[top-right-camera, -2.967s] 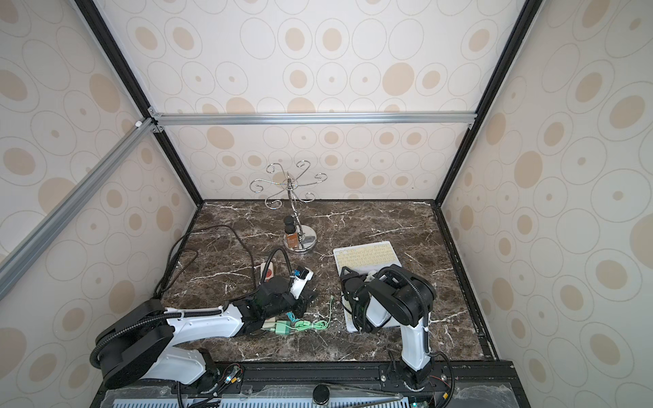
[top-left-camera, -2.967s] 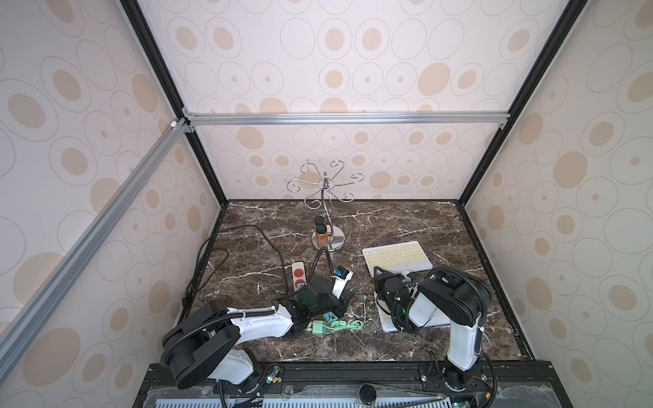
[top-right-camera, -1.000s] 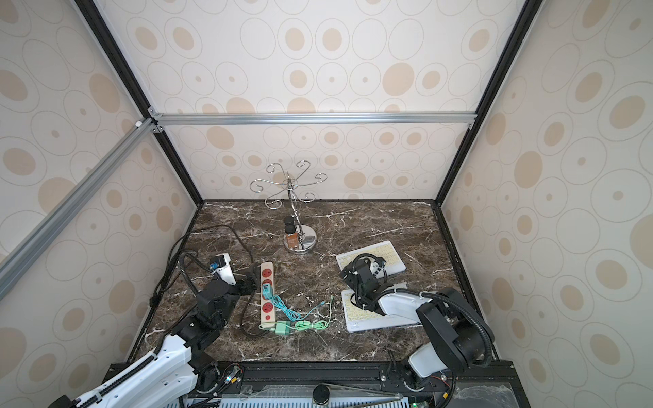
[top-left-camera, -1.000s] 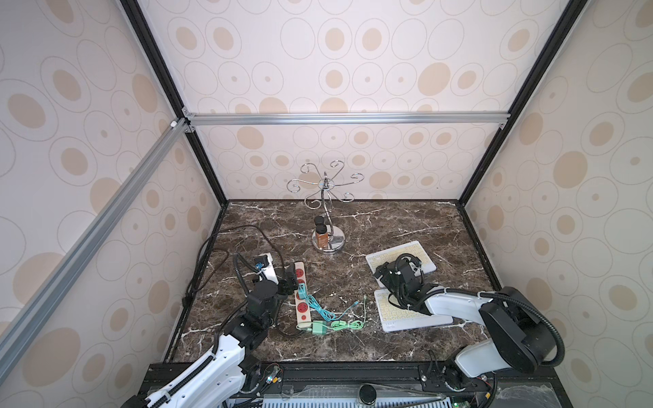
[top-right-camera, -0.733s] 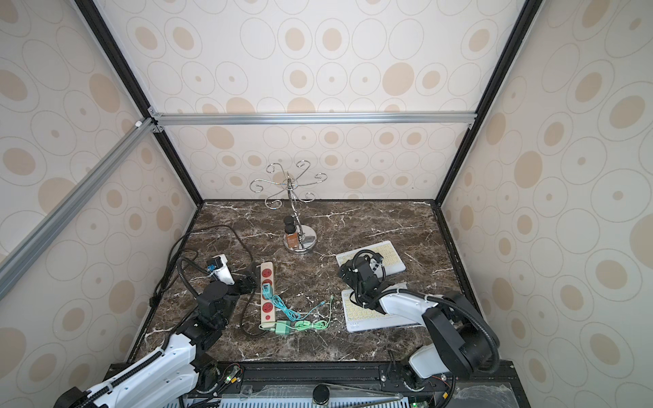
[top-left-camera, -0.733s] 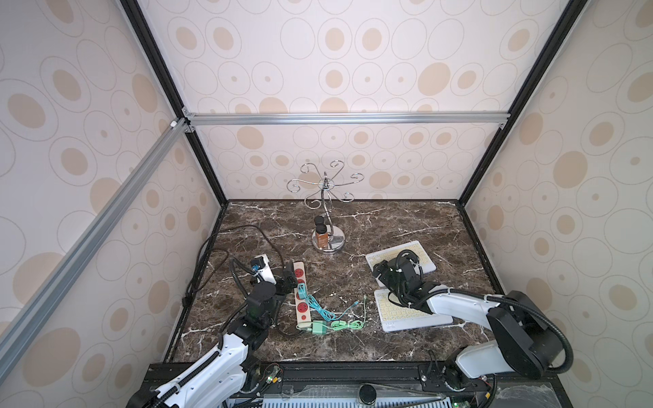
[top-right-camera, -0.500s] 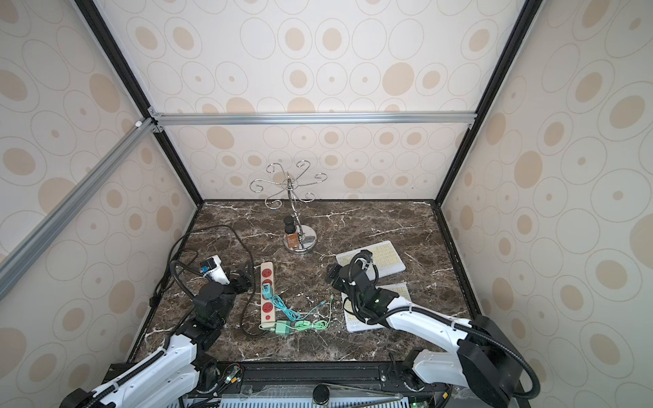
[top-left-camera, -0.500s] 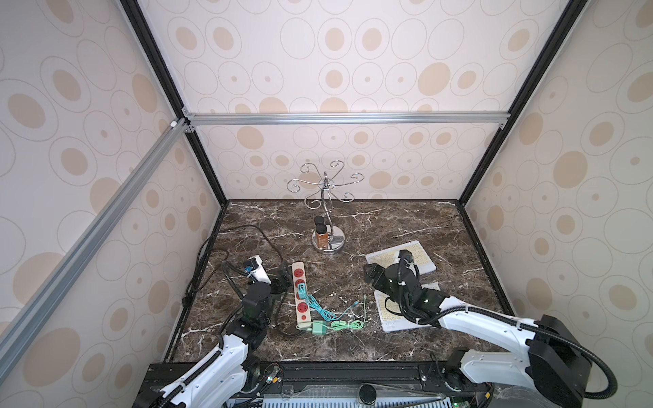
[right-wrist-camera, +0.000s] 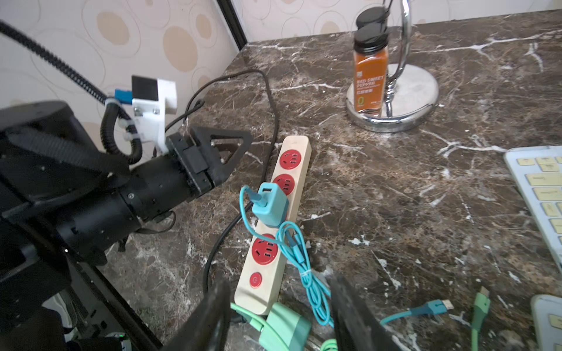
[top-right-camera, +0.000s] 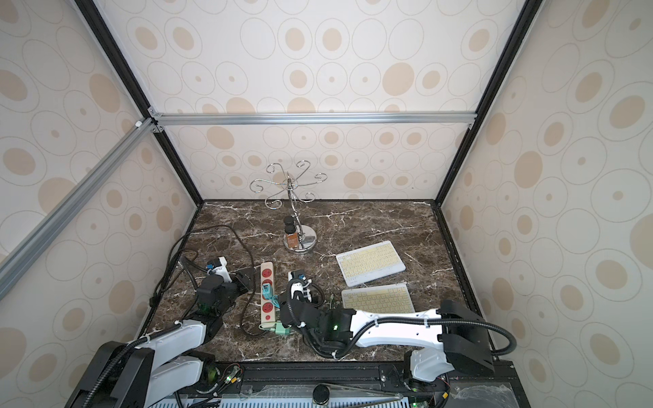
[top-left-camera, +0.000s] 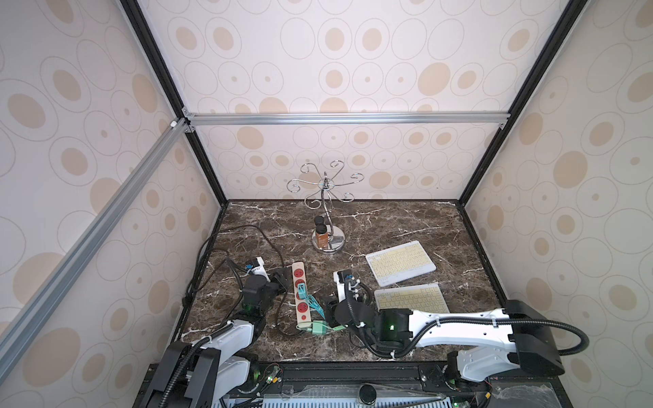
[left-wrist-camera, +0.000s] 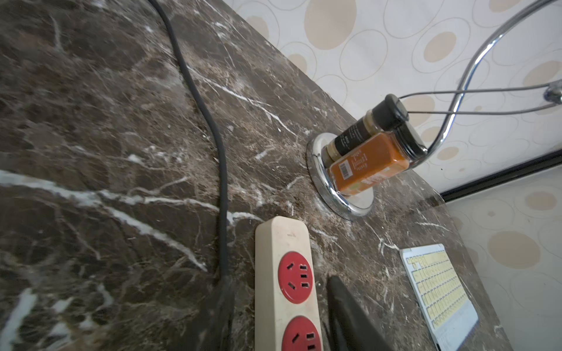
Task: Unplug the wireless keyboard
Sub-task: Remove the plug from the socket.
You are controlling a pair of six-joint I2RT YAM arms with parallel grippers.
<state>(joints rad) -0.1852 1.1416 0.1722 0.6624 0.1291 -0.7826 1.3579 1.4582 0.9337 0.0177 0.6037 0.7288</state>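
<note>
Power strip (top-left-camera: 300, 303) left of table centre, lying lengthwise 12 to 6 o'clock. USB charger (top-left-camera: 301, 290) plugged in mid-strip. Second charger (top-left-camera: 318, 328) on table at strip's 6 o'clock end. Cup stand (top-left-camera: 338, 243) at strip's 1 o'clock, two spice jars (top-left-camera: 321, 235) on its base. Far keyboard (top-left-camera: 401, 263) at strip's 3 o'clock, near keyboard (top-left-camera: 410, 299) just before it. Power cord (top-left-camera: 247, 229) loops at 10 to 11 o'clock.

A chrome hook stand (top-left-camera: 337, 243) sits on the dark marble bench (top-left-camera: 395, 219) near the middle of its back edge, with its curled arms spread above a round mirrored base. Two black-capped spice jars stand upright on that base, close together. The red sweet pepper jar (right-wrist-camera: 369, 79) is nearer the front edge, and a dark-labelled jar (left-wrist-camera: 355, 133) is just behind it.
</note>
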